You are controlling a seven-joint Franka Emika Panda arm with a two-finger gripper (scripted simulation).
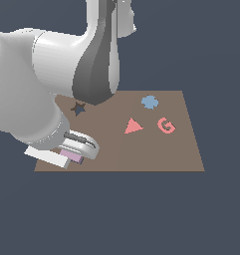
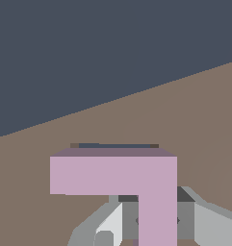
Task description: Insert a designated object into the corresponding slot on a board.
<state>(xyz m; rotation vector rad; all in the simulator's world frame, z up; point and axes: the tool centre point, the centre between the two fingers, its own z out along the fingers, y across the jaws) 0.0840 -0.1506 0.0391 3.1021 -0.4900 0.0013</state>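
Over the board (image 1: pixel 141 149), end effector (image 1: pixel 74 155) pinches a pale lilac-pink L-shaped block (image 2: pixel 136 175).

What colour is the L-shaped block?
Pale lilac-pink; the L-shaped block shows best in the wrist view.

- Both renders are evenly and moderately lit, with flat matte colours and no glare.
- In the exterior view the white arm (image 1: pixel 47 74) shades softly from bright upper surfaces to grey undersides, suggesting light from above.
- No cast shadows fall on the brown board (image 1: pixel 141 149).
- Edges look slightly jagged and low-resolution; there is no blur or edge distortion.
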